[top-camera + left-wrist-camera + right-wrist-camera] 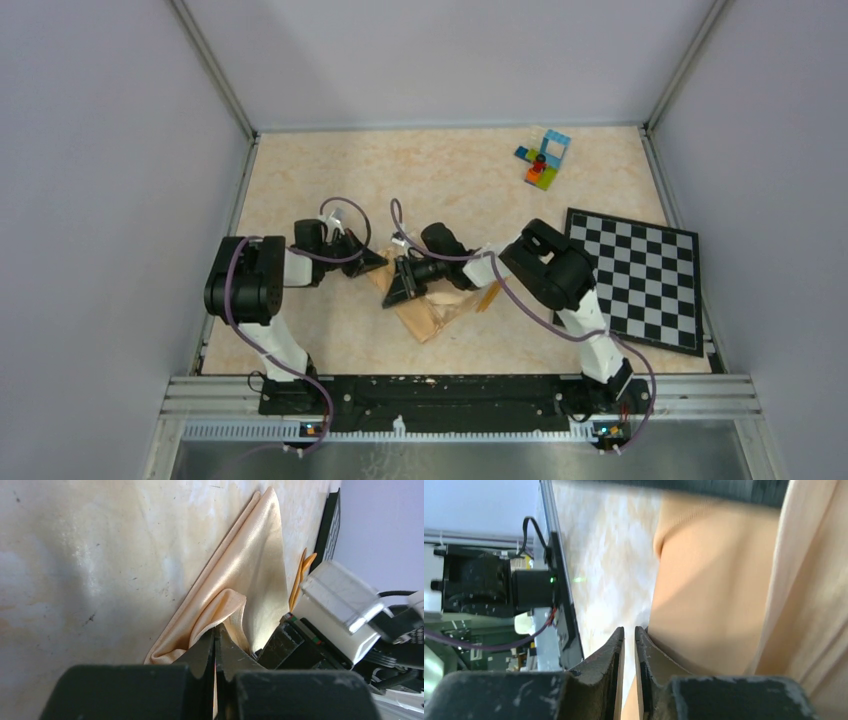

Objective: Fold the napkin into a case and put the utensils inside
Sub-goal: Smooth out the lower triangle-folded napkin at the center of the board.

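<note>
The peach-tan napkin (432, 312) lies folded on the table between the two arms, one corner toward the near edge. In the left wrist view the napkin (252, 570) runs away as a long strip, and my left gripper (216, 628) is shut on a raised fold at its near end. My right gripper (401, 288) sits at the napkin's left edge. Its jaws (629, 630) stand almost together, with peach cloth (709, 590) in the narrow gap low down and against the right finger. The orange utensils (487, 297) (301, 572) lie beside the napkin's right edge.
A black-and-white checkered board (635, 275) lies at the right, close to the right arm. A small pile of multicoloured toy bricks (543, 160) sits at the back right. Grey walls close in the table on three sides.
</note>
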`<state>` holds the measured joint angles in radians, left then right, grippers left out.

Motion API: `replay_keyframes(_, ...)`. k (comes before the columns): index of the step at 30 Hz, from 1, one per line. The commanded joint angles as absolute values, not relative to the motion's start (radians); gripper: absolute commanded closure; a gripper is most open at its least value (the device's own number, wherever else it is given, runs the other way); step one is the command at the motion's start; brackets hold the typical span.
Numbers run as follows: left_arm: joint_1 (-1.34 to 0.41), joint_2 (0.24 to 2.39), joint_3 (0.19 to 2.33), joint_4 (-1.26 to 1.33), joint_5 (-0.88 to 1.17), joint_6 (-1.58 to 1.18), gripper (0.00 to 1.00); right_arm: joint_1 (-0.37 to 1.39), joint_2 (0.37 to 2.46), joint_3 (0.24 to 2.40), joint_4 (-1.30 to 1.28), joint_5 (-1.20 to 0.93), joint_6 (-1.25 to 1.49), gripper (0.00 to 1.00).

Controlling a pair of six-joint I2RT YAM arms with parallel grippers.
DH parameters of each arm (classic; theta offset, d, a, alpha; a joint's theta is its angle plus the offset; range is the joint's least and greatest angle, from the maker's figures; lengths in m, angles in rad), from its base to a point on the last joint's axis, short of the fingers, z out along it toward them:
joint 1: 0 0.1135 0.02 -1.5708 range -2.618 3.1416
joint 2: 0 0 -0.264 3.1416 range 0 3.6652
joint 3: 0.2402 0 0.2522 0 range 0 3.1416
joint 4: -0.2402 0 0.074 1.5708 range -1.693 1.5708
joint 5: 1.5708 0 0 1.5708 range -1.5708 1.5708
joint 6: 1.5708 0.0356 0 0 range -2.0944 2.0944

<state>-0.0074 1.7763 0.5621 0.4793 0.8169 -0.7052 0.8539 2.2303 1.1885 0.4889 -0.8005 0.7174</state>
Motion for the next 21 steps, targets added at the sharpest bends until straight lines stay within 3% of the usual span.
replay_keyframes(1,-0.006,1.822,0.565,0.444,0.749,-0.662,1.00,0.849,2.147,1.013,0.535,-0.822,0.738,0.86)
replay_keyframes(12,-0.007,1.837,0.599,0.411,0.751,-0.646,1.00,0.910,1.851,0.592,0.576,-0.752,0.735,0.85)
replay_keyframes(17,-0.012,1.780,0.648,0.317,0.775,-0.598,1.00,0.853,1.642,0.630,0.308,-0.700,0.612,0.81)
replay_keyframes(19,-0.016,1.730,0.680,0.251,0.778,-0.577,0.87,0.782,1.602,0.682,0.218,-0.687,0.571,0.77)
replay_keyframes(21,-0.018,1.673,0.716,0.176,0.789,-0.563,0.68,0.699,1.599,0.727,0.183,-0.667,0.548,0.70)
